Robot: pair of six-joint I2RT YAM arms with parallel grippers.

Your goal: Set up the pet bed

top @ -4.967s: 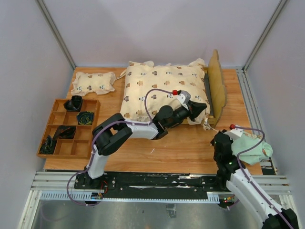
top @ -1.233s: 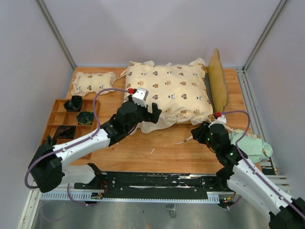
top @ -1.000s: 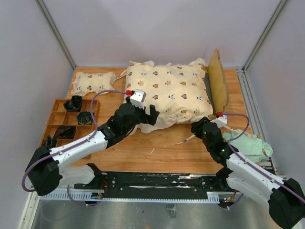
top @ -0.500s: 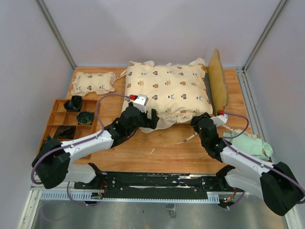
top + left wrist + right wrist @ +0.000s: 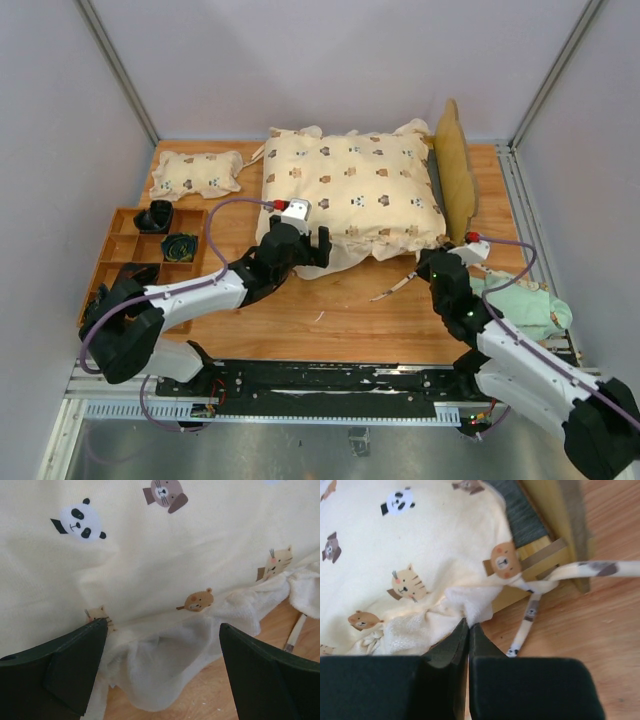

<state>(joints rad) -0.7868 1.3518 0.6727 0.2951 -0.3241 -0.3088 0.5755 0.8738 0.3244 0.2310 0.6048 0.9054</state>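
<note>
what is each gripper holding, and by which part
The right gripper is shut on the animal-print quilt, pinching its white ruffled edge at the corner by the pet bed. The left gripper is open at the quilt's near edge, holding nothing.

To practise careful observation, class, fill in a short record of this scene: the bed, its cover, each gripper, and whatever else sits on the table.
pet bed: light-wood frame, headboard upright at right end
quilt: animal-print, spread over the bed, ruffle overhanging near side
left gripper: open, facing quilt's near ruffle
right gripper: shut, tips at quilt's near-right corner
other: small matching pillow, wooden compartment tray, green cloth
</note>
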